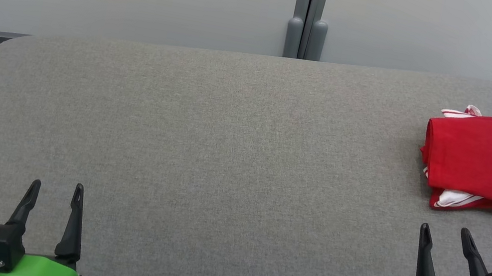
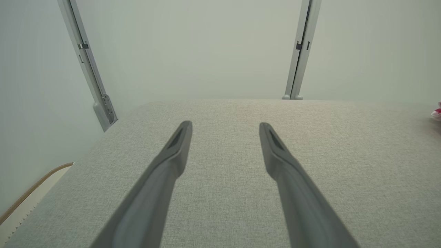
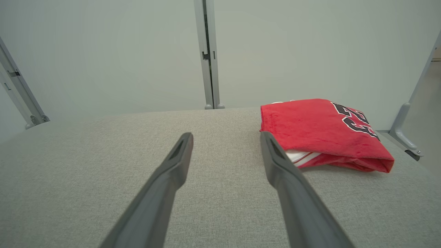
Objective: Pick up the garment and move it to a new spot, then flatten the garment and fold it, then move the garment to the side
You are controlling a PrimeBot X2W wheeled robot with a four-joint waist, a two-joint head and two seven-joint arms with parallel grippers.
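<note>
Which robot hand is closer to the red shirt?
The right one. The right gripper sits open just in front of the folded red shirt, not touching it. The left gripper, open too, is far across the gray table on the other side.

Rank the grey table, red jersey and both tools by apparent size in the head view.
1. grey table, largest
2. red jersey
3. left tool and right tool, looking alike, so unranked

The garment [image 1: 485, 160] lies on the table [image 1: 223, 154] at its right edge, with the right gripper [image 1: 445, 228] before it and the left gripper [image 1: 57, 184] near the near-left corner.
</note>
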